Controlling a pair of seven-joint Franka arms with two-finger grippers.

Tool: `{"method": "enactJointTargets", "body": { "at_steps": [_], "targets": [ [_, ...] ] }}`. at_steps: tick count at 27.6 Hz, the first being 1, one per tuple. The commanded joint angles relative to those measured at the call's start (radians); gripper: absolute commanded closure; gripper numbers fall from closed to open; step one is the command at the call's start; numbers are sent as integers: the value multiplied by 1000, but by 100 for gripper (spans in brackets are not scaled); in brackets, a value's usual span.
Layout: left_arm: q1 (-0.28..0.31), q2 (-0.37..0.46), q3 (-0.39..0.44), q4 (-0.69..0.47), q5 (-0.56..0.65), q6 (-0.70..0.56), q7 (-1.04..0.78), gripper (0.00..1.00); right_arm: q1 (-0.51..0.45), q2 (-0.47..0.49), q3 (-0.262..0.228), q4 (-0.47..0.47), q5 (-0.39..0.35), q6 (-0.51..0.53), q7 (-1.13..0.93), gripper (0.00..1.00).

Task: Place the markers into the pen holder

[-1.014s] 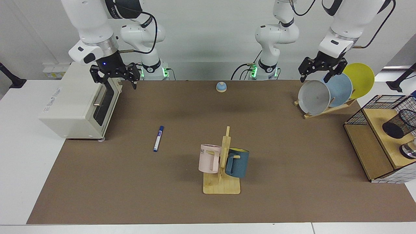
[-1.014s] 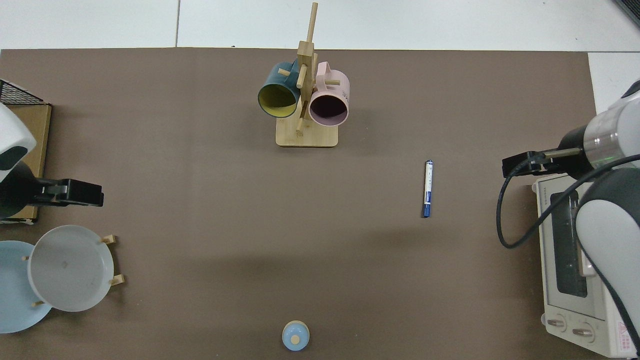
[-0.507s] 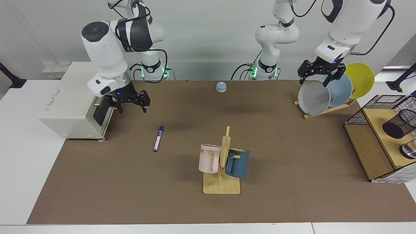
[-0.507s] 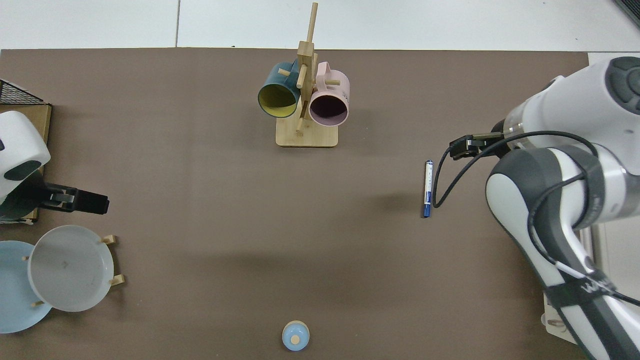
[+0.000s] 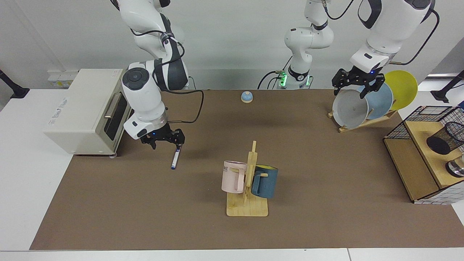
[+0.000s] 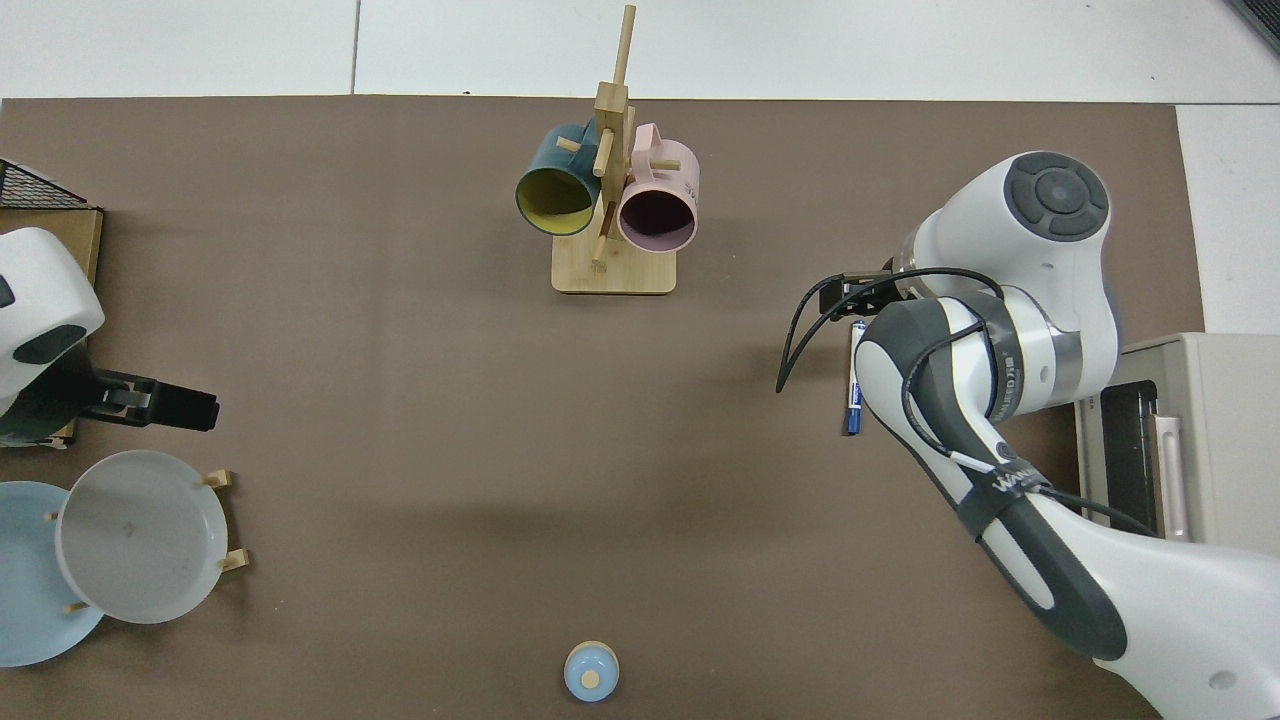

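Marker (image 5: 175, 158) lies on the bench under my right claw (image 5: 165, 142), fingers apart; my left claw (image 5: 357, 88), also apart, waits over the plates (image 5: 349, 108).

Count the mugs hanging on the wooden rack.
2. The pink mug and the dark blue mug hang on opposite sides of the wooden rack. No others show.

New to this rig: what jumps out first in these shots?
The right gripper, open, hangs low over the tail end of the marker lying on the brown mat near the toaster oven. Mid-table, a wooden mug tree carries a pink and a dark blue mug. The left gripper waits above the plate rack, with the pen holder beyond it.
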Motion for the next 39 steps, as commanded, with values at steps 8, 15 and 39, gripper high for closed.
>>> {"method": "enactJointTargets", "body": {
  "at_steps": [8,15,39],
  "targets": [
    [23,-22,-3,-41,-3,26,18,0,-19,71,4,-95,-7,160,45,2],
    [23,-16,-3,-41,-3,25,12,0,-19,73,4,-108,-7,179,71,11],
    [25,-13,-3,-41,-3,29,8,0,-22,68,4,-130,-7,196,68,100]
  ]
}}
